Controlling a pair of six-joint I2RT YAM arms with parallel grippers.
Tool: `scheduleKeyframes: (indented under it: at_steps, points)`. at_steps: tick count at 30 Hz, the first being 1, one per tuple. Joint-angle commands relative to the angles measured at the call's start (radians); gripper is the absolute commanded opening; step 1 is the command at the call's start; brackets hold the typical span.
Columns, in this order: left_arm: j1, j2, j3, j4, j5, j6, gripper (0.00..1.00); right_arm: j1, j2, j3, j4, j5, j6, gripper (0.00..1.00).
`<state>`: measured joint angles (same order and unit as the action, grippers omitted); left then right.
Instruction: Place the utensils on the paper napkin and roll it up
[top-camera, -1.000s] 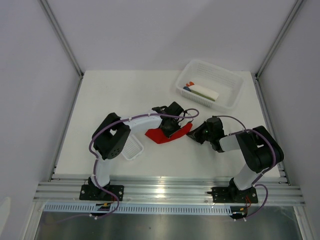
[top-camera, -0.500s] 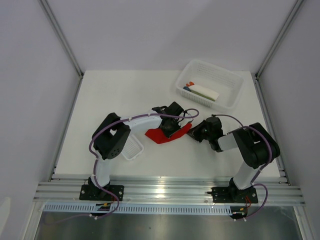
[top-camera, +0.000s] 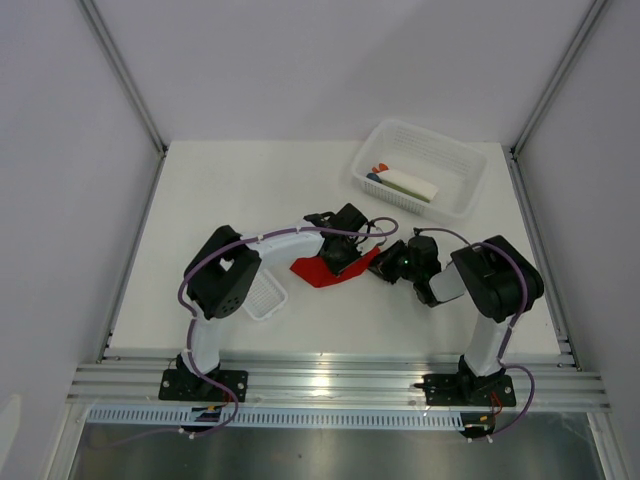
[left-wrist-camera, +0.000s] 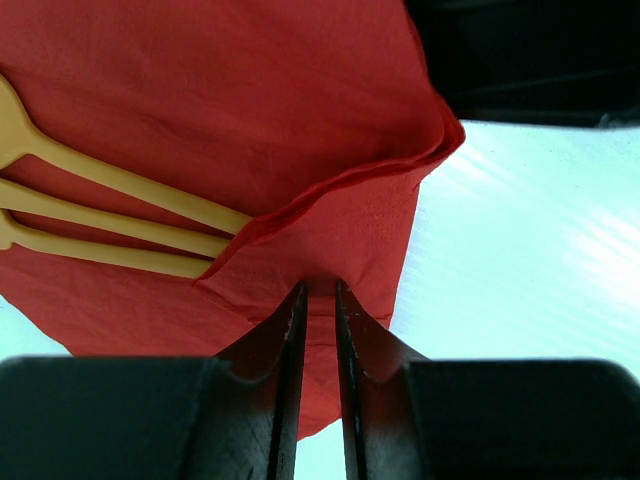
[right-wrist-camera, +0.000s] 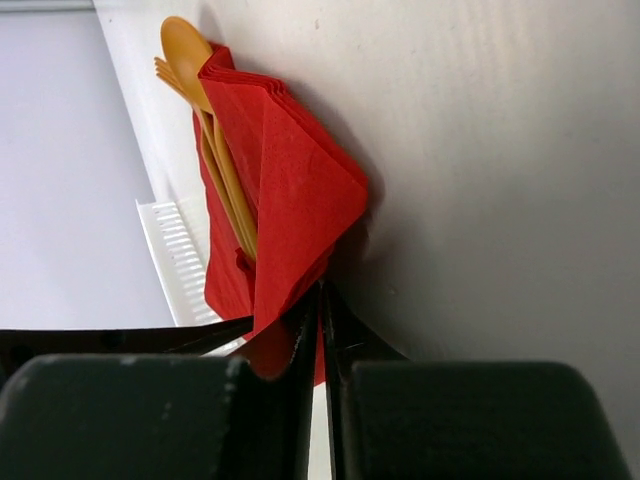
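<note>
White mesh basket (top-camera: 440, 137), ribbed tray (top-camera: 265, 298)

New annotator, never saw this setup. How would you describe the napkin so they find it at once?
On the white table, look at the middle, nearer than the white mesh basket. The thin red paper napkin is there, folded over slim orange plastic utensils; unlike the small white ribbed tray to its left, it is red.

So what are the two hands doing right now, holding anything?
Left gripper: fingers slightly apart, resting on the paper napkin.
Right gripper: fingers closed on the napkin's corner.
</note>
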<state>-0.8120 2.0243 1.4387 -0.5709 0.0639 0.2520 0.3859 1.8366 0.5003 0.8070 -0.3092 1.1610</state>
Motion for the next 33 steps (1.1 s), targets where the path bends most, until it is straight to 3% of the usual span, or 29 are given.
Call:
scheduleKeyframes:
  at_steps: [1,12,24,33]
  points:
    - [0.008,-0.001,-0.009,0.002,0.004,0.015,0.21,0.015,0.046,0.004,0.039,-0.022,-0.004,0.09]
    - [0.008,0.005,-0.015,0.006,-0.001,0.018,0.22,0.025,0.044,0.029,0.153,-0.033,-0.072,0.09]
    - [0.01,-0.002,-0.015,0.011,0.002,0.018,0.22,0.09,0.085,0.116,0.086,-0.087,-0.095,0.08]
    - [0.01,-0.013,-0.032,0.013,0.01,0.016,0.23,0.108,0.024,0.127,-0.049,-0.068,-0.179,0.08]
